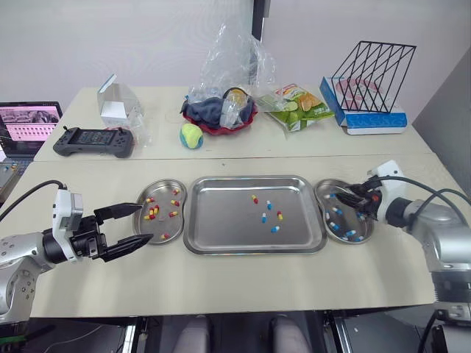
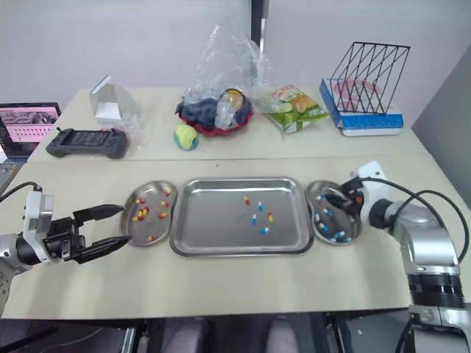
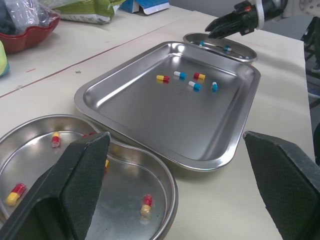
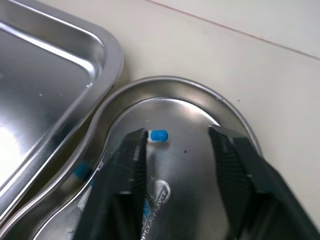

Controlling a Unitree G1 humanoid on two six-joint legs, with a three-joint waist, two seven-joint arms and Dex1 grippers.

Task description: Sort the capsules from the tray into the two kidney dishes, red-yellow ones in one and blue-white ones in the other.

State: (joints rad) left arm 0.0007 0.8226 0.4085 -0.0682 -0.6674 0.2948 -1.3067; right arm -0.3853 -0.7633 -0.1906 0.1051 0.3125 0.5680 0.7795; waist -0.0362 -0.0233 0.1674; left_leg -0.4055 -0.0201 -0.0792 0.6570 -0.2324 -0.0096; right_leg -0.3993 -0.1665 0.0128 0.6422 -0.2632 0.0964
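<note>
Lying in the tray (image 1: 221, 228) are two red-yellow and three blue-white capsules (image 1: 263, 218).

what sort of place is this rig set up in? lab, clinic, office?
Most likely a robotics lab or office test bench, not a clinic: plain tables by a bare wall, with a laptop, a handheld game console and a snack bag behind the steel tray and kidney dishes.
</note>
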